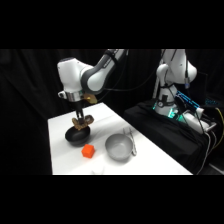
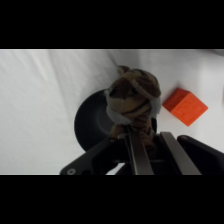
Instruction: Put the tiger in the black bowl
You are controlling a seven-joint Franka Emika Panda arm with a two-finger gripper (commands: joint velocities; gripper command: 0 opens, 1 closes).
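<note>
The tiger (image 2: 134, 102) is pinched tight in the jaws, hanging right over the black bowl (image 1: 77, 136) and just above its rim, not sitting in it. In the wrist view the bowl (image 2: 92, 125) shows directly below and behind the toy. The orange cube (image 1: 88, 150) sits on the white counter (image 1: 150, 160) just off to one side of the jaws, near the bowl. The grey bowl (image 1: 119, 147) is further out past the cube, with metal tongs (image 1: 131, 141) lying along its edge.
</note>
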